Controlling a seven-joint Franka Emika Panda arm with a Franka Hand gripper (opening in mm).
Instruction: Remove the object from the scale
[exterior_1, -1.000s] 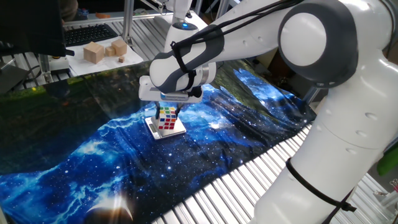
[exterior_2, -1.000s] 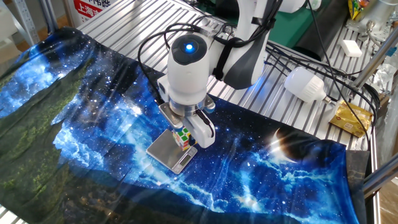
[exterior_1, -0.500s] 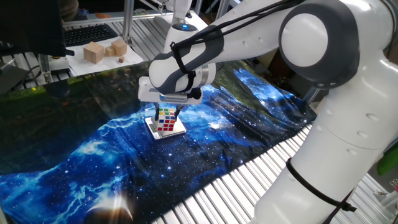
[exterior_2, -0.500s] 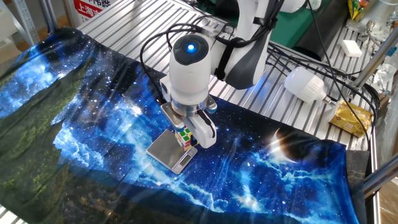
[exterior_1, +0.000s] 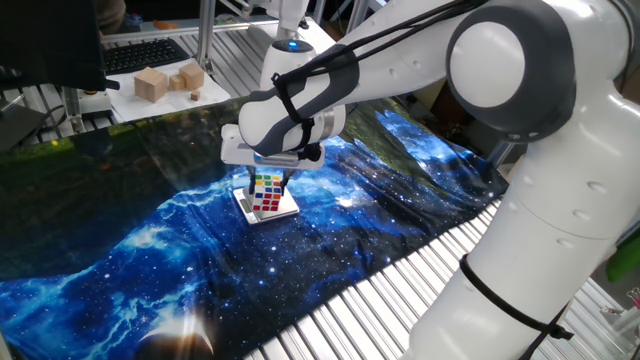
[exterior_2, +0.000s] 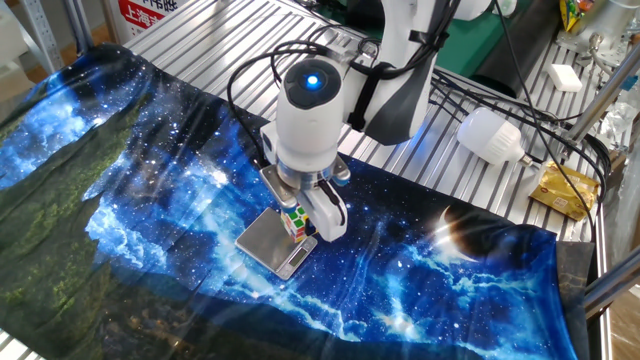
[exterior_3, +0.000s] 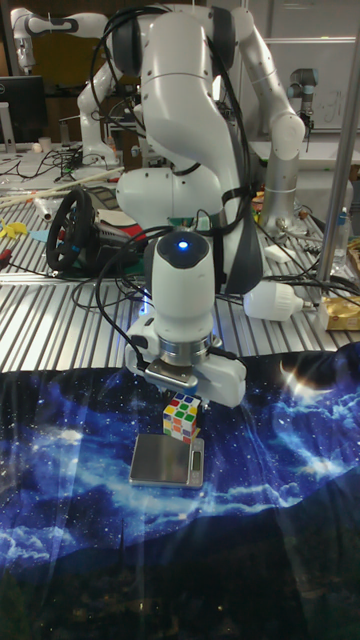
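Surface: ribbed metal table (exterior_2: 210, 40) covered by a blue galaxy-print cloth (exterior_1: 150, 240), wrinkled toward the edges.
Arm: white Franka arm (exterior_1: 500, 110) reaching down over the cloth's middle, blue light lit on the wrist.
Gripper: gripper (exterior_3: 184, 410) points straight down, jaws closed on the puzzle cube, one finger (exterior_2: 328, 218) on each side of it.
Cube: puzzle cube (exterior_3: 183, 417) with mixed 3x3 stickers, red, white, yellow, green showing; held upright between the fingers. Tall fixed view shows it raised clear of the scale, toward the plate's back right part. From one fixed view it overlaps the plate, so contact can't be judged there.
Scale: thin silver-grey square scale (exterior_2: 268, 243) flat on the cloth, directly under the gripper, small dark panel on one edge.
Background: wooden blocks (exterior_1: 152, 84) on a white tray (exterior_1: 135, 104) off the cloth at the far left of one fixed view; keyboard (exterior_1: 140, 55) behind them.
Other side: white bulb-shaped object (exterior_2: 490, 137) and a yellow packet (exterior_2: 562, 190) on the bare ribs, well apart from the scale.
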